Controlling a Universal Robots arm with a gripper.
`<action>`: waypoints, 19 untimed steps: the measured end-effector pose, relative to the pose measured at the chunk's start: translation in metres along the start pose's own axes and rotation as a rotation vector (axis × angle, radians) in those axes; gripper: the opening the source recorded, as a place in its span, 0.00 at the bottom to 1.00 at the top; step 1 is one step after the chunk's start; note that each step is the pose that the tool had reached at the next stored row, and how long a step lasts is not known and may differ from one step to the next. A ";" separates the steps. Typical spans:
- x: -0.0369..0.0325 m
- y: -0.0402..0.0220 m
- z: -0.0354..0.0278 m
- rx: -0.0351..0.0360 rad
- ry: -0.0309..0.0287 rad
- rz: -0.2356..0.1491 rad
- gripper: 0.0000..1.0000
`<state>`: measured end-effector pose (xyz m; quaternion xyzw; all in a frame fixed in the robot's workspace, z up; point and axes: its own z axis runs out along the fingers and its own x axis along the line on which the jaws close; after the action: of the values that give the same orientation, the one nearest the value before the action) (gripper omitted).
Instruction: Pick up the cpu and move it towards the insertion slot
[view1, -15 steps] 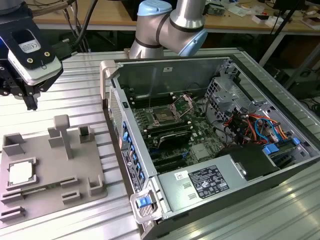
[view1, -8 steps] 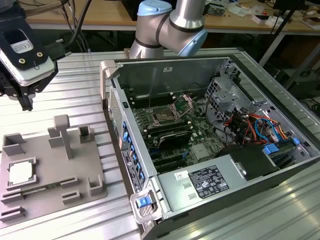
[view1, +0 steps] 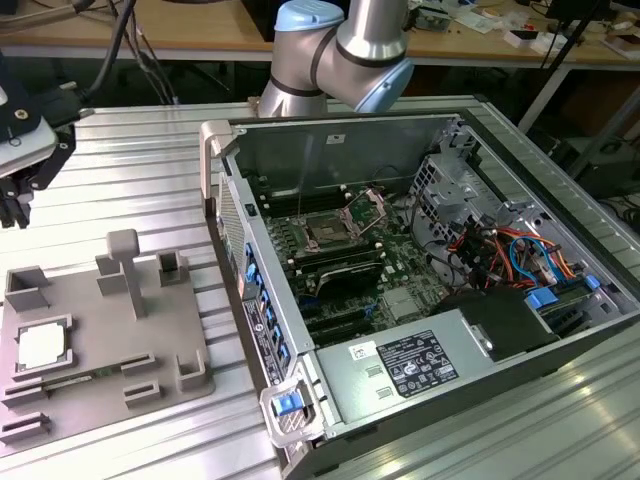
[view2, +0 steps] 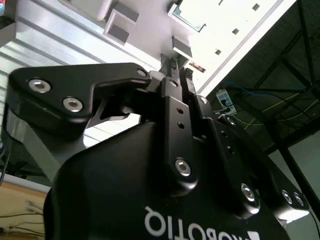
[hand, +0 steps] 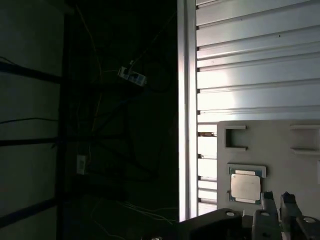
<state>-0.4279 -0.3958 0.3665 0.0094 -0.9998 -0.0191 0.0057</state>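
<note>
The cpu (view1: 42, 346), a thin square chip with a pale metal top, lies flat in a recess of the grey plastic tray (view1: 110, 340) at the exterior view's left. The first wrist view shows the cpu (hand: 246, 186) close beside the black fingertips (hand: 270, 199). My gripper (view1: 12, 208) hangs at the far left edge, above the table and beyond the tray's far end, apart from the chip. In the second wrist view my gripper (view2: 179, 69) has its fingers close together with nothing between them. The insertion slot (view1: 328, 231) sits on the green motherboard inside the open case, its wire bracket (view1: 366, 207) raised.
The open computer case (view1: 420, 380) fills the exterior view's right, with a tall side wall (view1: 225, 190) facing the tray, cables and a power supply inside. Upright grey posts (view1: 128, 270) stand on the tray. The ribbed metal table (view1: 150, 160) runs under everything.
</note>
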 end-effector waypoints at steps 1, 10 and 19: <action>0.0019 0.0000 0.0003 -0.0001 0.0017 0.000 0.30; 0.0131 -0.0011 0.0106 -0.0004 0.0145 0.001 0.66; 0.0206 -0.0112 0.0302 -0.0001 0.0151 -0.010 0.78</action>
<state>-0.4486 -0.4062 0.3362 0.0143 -0.9996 -0.0191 0.0131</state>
